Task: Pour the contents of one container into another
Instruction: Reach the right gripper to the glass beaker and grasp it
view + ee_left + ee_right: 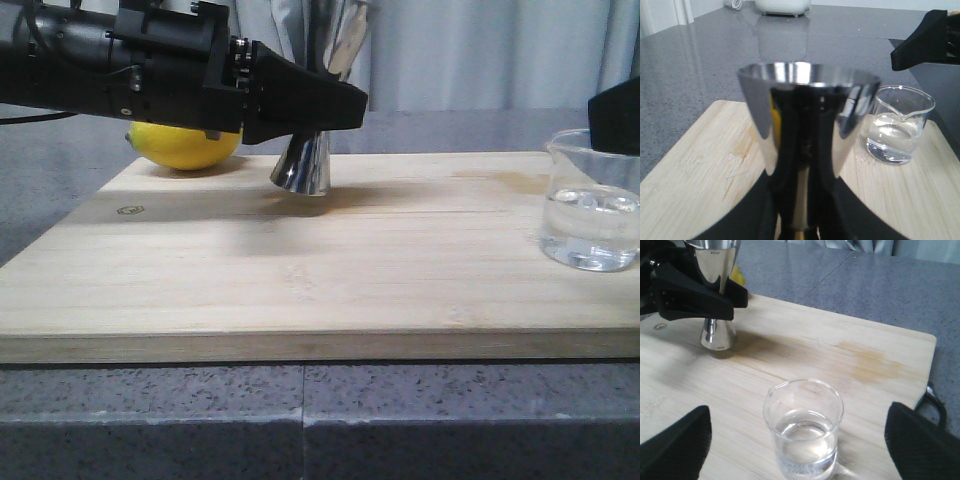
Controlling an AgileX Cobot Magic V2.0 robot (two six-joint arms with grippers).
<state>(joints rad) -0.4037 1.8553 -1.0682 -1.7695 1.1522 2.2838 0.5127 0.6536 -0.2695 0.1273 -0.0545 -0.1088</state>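
No pouring has begun: the left gripper (pixel 318 112) is clamped on the waist of the steel jigger (pixel 303 168), which stands upright on the far side of the wooden board (pixel 300 270), while the glass beaker (pixel 592 205) sits upright and over half full of clear liquid near the board's right edge, well apart from the jigger. The right gripper (pixel 802 440) has its fingers spread wide on either side of the beaker without touching it, so grasping, lifting, carrying and tipping all remain. The board bears a faint stain and rests on a grey speckled counter (pixel 300 420), with a lemon (pixel 185 145) behind the left arm and pale curtains (pixel 480 50) beyond.
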